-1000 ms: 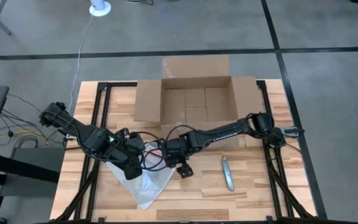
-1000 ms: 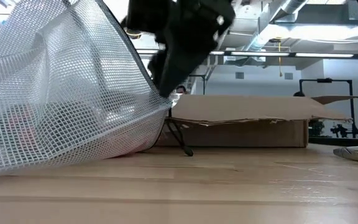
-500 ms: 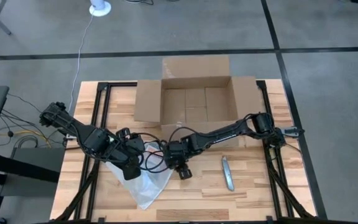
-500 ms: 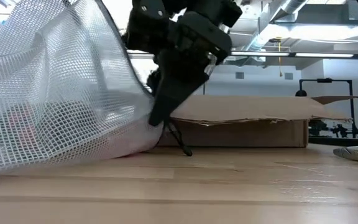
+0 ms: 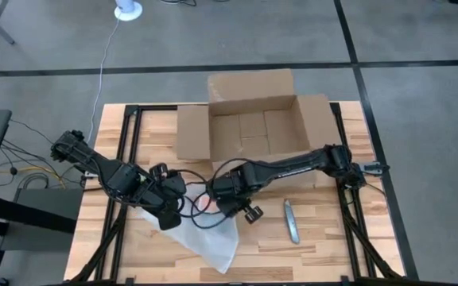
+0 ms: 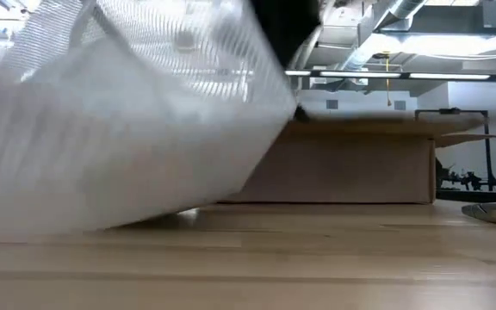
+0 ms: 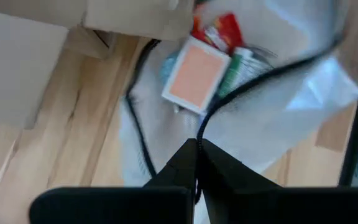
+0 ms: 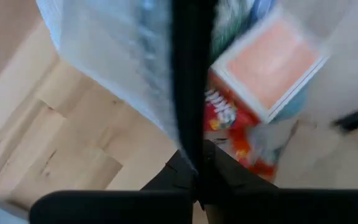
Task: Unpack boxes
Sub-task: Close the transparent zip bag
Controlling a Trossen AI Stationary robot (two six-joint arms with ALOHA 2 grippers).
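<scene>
left gripper [image 5: 168,216]: lower left of centre in the high view, fingers pinched tight on the black zipper edge of the bag [image 5: 209,242]. The left wrist view shows them closed right on that edge.
bag: clear mesh pouch, sprawled on the table [image 5: 332,246] below the two grippers, with one corner trailing toward the bottom middle. Inside it I can make out an orange-faced card box [image 7: 194,74] and a red snack pack [image 8: 225,115].
right gripper [image 5: 227,200]: dead centre of the high view, also clamped on the bag's edge, fingers fully together in its wrist view.
box [image 5: 249,125]: upper middle, flaps open, looks emptied out from above.
knife [image 5: 292,221]: lower right of centre, lying loose well clear of the bag.
doing it well: my guess is they're spreading the bag's mouth open. Pull the two pinches apart evenly and keep it low so nothing spills out.
</scene>
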